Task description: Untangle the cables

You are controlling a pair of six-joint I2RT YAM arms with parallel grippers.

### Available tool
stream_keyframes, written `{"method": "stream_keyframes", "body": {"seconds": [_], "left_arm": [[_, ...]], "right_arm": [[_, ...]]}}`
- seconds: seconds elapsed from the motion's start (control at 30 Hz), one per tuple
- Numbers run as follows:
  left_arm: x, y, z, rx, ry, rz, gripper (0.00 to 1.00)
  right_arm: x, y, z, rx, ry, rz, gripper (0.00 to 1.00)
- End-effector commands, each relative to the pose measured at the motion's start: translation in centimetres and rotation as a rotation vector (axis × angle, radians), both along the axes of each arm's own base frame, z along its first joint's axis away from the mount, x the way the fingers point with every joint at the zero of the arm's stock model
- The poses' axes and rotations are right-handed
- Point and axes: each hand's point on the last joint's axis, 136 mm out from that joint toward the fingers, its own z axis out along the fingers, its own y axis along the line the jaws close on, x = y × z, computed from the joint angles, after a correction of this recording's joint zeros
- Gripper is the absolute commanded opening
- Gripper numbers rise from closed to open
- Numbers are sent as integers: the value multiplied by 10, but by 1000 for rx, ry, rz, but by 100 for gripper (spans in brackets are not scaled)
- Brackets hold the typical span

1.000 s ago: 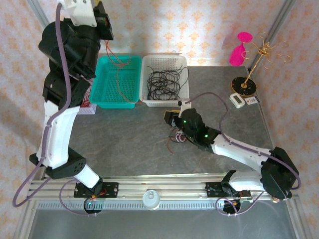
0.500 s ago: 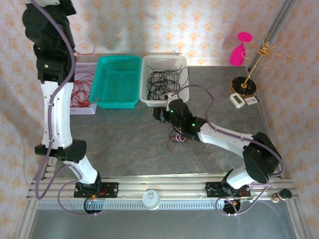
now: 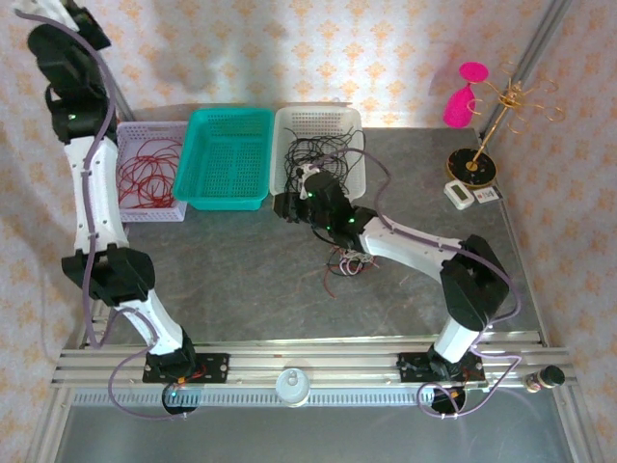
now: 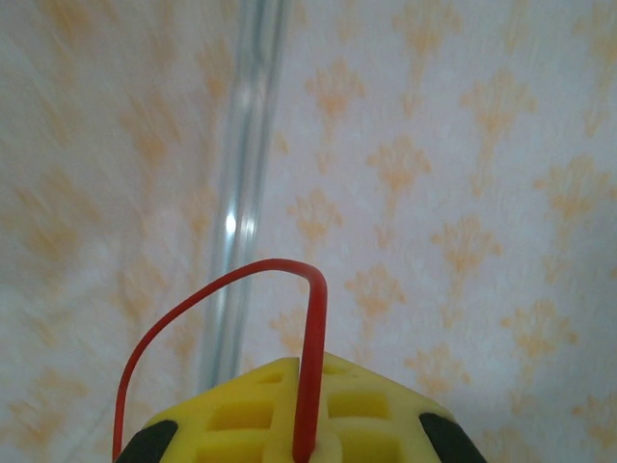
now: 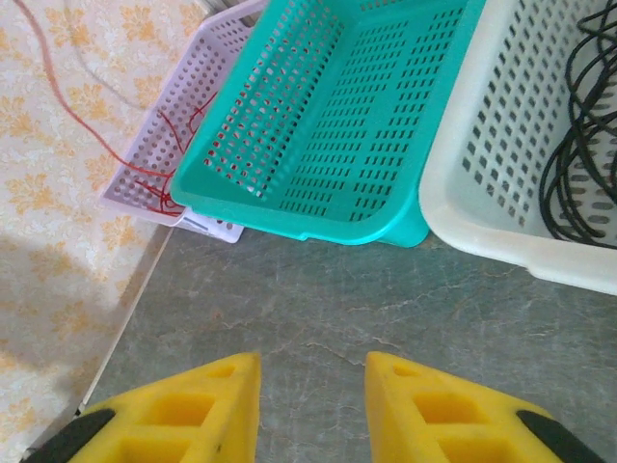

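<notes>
The tangled clump of thin red and dark cables point(image 3: 347, 262) lies on the grey stone-look table point(image 3: 241, 280), against the right arm. The left gripper point(image 4: 307, 442), raised high, pinches one red cable point(image 4: 312, 357). More red cords lie in the lilac plastic basket point(image 3: 154, 214). The right gripper point(image 5: 313, 371) gapes empty before the teal plastic basket point(image 5: 337, 116).

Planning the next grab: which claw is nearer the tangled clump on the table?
Right. The right claw hovers open just past the clump, toward the teal basket. The left claw is raised far off at the far-left corner, shut on a red cable.
</notes>
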Motion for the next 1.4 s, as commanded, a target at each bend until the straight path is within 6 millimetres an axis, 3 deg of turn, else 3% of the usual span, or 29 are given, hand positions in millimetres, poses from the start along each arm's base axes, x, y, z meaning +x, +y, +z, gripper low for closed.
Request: {"method": "stream_keyframes", "body": {"seconds": [0.0,0.03,0.07,0.13,0.27,0.37,0.6,0.73,0.97,1.1,1.37], "left_arm": [[39,-2,-36,-40,12,-91,0],[46,-1,-45,-47,28,-99,0],[62,3,-69,-62,72,-103,0],[76,9,-98,-81,123,-95,0],[88,34,-161,-177,215,4,0],[92,50,-209,-279,282,59,0],[93,52,-304,-428,407,88,0],[82,58,-353,-485,482,156,0],[61,66,-410,-570,545,225,0],[61,67,-435,-621,592,198,25],[57,49,-454,-669,637,121,52]], "right_arm": [[1,8,10,32,45,12,32],[1,8,10,35,54,11,32],[0,8,11,38,59,10,32],[-4,6,13,42,69,5,31],[-8,-3,6,-2,101,-18,32],[-10,-12,1,-42,114,-47,32],[-12,-27,-3,-77,127,-97,32],[-13,-31,-3,-84,137,-111,32],[-16,-38,-6,-66,148,-143,32],[-18,-41,-11,-82,158,-151,32],[-21,-43,-9,-80,149,-164,33]]}}
